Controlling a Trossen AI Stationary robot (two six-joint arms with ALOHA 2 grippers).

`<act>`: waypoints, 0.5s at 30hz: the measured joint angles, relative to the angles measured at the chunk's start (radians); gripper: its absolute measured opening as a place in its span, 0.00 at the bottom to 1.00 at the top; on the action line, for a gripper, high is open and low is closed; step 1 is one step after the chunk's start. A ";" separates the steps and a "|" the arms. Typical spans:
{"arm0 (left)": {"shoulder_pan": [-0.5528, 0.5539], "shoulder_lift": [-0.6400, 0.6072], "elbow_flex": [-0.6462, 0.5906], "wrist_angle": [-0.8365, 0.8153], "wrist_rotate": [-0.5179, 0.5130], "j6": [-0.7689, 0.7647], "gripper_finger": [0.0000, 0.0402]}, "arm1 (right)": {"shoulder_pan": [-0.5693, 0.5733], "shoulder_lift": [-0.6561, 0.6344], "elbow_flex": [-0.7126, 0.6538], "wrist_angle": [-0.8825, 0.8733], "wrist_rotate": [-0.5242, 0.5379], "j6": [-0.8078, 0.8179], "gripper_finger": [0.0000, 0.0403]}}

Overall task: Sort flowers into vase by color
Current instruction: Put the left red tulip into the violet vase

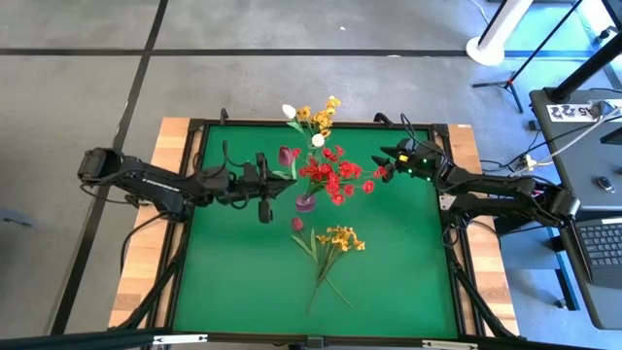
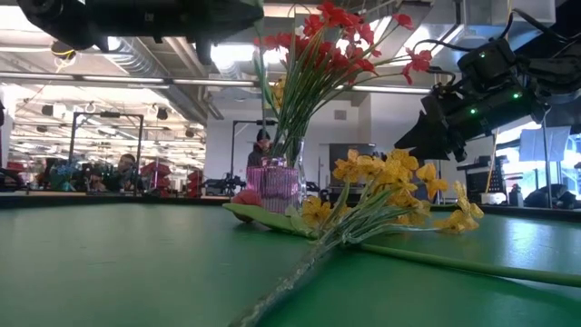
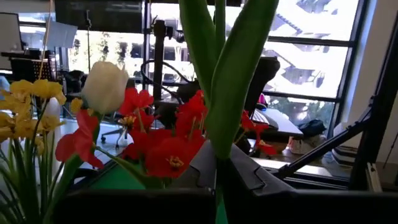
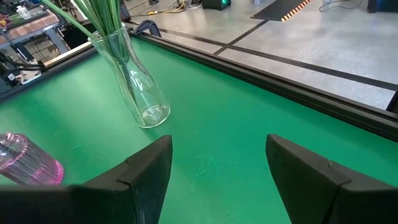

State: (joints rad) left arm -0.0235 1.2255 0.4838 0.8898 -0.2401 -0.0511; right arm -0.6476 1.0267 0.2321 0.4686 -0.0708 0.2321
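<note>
A pink ribbed vase (image 1: 305, 202) (image 2: 277, 186) near the table's middle holds red blossom clusters (image 1: 335, 177). A clear vase (image 4: 134, 87) by the far edge holds yellow-orange blossoms and white buds (image 1: 313, 121). A yellow-orange bunch (image 1: 335, 238) (image 2: 390, 195) and a dark red bud (image 1: 297, 224) lie flat on the green mat. My left gripper (image 1: 268, 182) (image 3: 217, 199) hovers left of the pink vase, shut on a flower with a dark red bud (image 1: 288, 154). My right gripper (image 1: 382, 167) (image 4: 217, 165) is open, right of the red blossoms. My left gripper pinches the green stem (image 3: 219, 180) of the dark red bud flower between its two fingers, coming level from the table's left. The stem and its long leaves (image 3: 236, 74) rise in front of the wrist camera. The bud stands above the gripper, clear of the mat.
A raised black frame (image 1: 199, 194) borders the green mat. Bare mat lies near the front edge and at the left and right sides. Beyond the right edge stand a desk with a laptop (image 1: 603, 243) and a stand's base (image 1: 496, 44).
</note>
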 joint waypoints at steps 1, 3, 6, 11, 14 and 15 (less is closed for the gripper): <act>0.000 0.000 0.000 0.000 0.000 0.000 0.00 | 0.000 0.000 0.000 0.000 0.000 0.000 0.64; 0.000 0.011 0.001 0.006 0.000 0.000 0.00 | 0.000 0.000 0.000 0.000 0.001 0.000 0.64; 0.000 0.037 0.001 0.015 0.000 -0.006 0.00 | 0.000 0.000 0.000 0.000 0.003 0.000 0.64; 0.000 0.121 0.001 0.071 0.000 -0.033 0.00 | 0.000 0.000 0.000 0.000 0.005 -0.001 0.64; 0.001 0.160 0.001 0.094 -0.004 -0.049 0.00 | 0.000 0.000 0.000 0.000 0.004 -0.001 0.64; 0.004 0.171 0.001 0.094 -0.004 -0.051 0.00 | 0.000 0.000 0.000 0.000 0.004 -0.001 0.64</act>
State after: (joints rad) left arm -0.0195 1.3961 0.4850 0.9841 -0.2440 -0.1022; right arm -0.6476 1.0267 0.2321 0.4690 -0.0666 0.2314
